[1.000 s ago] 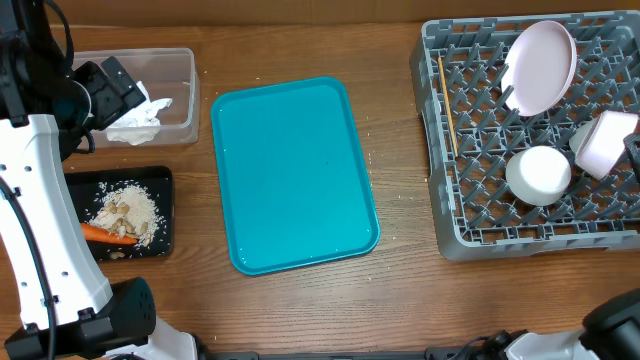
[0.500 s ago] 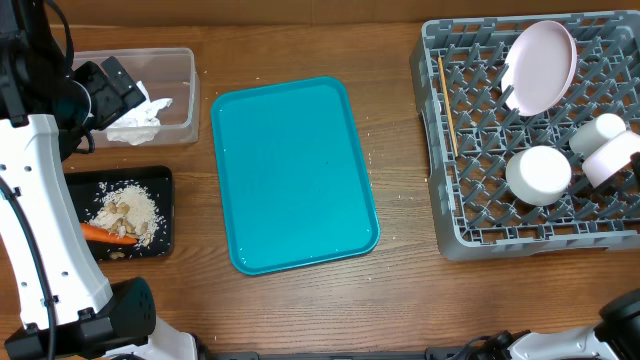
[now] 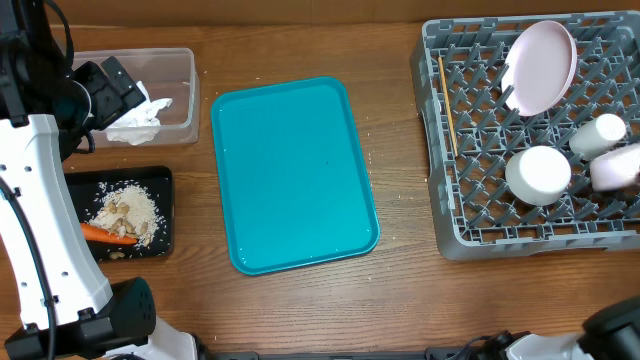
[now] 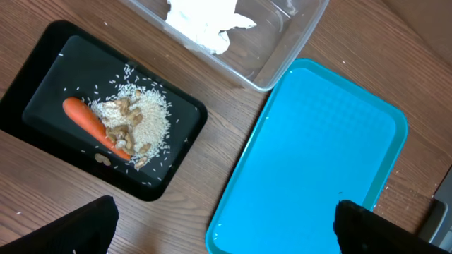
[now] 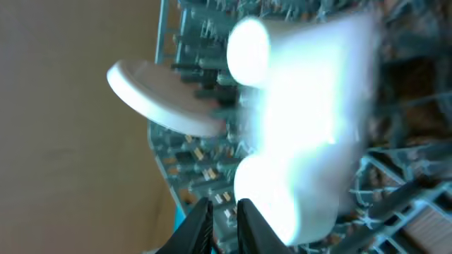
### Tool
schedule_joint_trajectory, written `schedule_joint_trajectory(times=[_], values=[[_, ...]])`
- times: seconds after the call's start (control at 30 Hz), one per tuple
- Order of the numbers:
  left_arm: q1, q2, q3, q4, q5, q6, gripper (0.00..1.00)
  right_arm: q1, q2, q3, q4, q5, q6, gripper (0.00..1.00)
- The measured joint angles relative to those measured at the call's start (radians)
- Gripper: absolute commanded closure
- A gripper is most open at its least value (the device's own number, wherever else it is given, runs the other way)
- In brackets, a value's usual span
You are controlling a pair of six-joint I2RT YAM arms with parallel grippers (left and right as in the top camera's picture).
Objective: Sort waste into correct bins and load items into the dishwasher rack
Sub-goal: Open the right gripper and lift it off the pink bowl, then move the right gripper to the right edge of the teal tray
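The grey dishwasher rack (image 3: 470, 225) at the right holds a tilted pale pink plate (image 3: 541, 66), a white bowl (image 3: 538, 175), a small white cup (image 3: 598, 134), a blurred pinkish bowl (image 3: 617, 166) at the frame edge and a chopstick (image 3: 447, 105). The clear tub (image 3: 182, 95) holds white tissue (image 3: 135, 120). The black tray (image 3: 165, 215) holds rice (image 3: 130, 210) and a carrot (image 3: 105, 235). My left gripper (image 4: 226, 233) is open and empty, high above the black tray (image 4: 42, 70) and the teal tray (image 4: 318, 155). My right gripper (image 5: 226, 226) has its fingers almost together with nothing between them, beside the blurred bowl (image 5: 304, 141) over the rack.
The large teal serving tray (image 3: 295, 175) lies in the middle of the wooden table. The left arm's white body (image 3: 40, 220) stands along the left edge, beside the tub and the black tray. A few rice grains lie on the wood near the teal tray.
The pinkish bowl at the rack's right edge has moved down and right, uncovering the small white cup. The right wrist view is blurred by motion. The left arm has not moved.
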Motion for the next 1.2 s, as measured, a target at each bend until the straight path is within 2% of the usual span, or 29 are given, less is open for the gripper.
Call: schedule_joint_trajectory(times=[0.17,0.27,0.33,0.4,0.63,0.73,0.93,1.07,1.2], values=[[0.000,0.000,0.000,0.000,0.000,0.000,0.00,0.003,-0.143,0.095,-0.074,0.154,0.003,0.65],[0.000,0.000,0.000,0.000,0.000,0.000,0.00,0.029,-0.209,0.101,-0.088,0.183,0.000,0.47],[0.000,0.000,0.000,0.000,0.000,0.000,0.00,0.082,-0.231,0.102,-0.106,0.209,0.008,0.33],[0.000,0.000,0.000,0.000,0.000,0.000,0.00,0.167,-0.237,0.103,-0.126,0.240,0.004,0.00],[0.000,0.000,0.000,0.000,0.000,0.000,0.00,0.596,-0.239,0.103,-0.139,0.321,0.006,0.00],[0.000,0.000,0.000,0.000,0.000,0.000,0.00,0.859,-0.238,0.103,-0.050,0.327,0.006,0.00],[0.000,0.000,0.000,0.000,0.000,0.000,0.00,1.221,-0.169,0.105,0.120,0.331,0.003,0.00],[0.000,0.000,0.000,0.000,0.000,0.000,0.00,1.353,-0.061,0.106,0.153,0.335,0.003,0.00],[0.000,0.000,0.000,0.000,0.000,0.000,0.00,1.474,0.085,0.106,0.146,0.507,0.008,0.00]])
